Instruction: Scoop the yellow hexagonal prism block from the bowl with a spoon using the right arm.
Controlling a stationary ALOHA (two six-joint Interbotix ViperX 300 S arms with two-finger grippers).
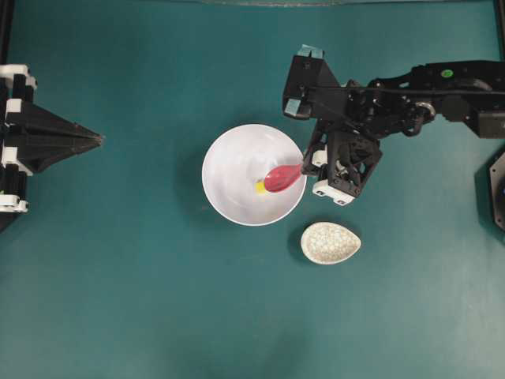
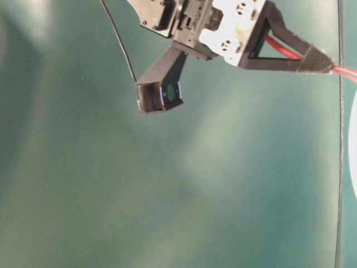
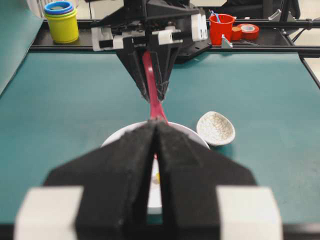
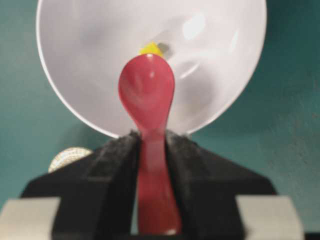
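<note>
While overhead hides it, spoon (image 4: 146, 95) seemingly empty

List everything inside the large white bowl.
Inside the large round white bowl: the glossy red-pink spoon's scoop and a tiny yellow block at its tip. The scoop partly covers the block, so its full shape cannot be seen.

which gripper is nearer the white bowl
Right. The right gripper sits at the bowl rim holding the spoon; the left gripper is well off to its left.
</note>
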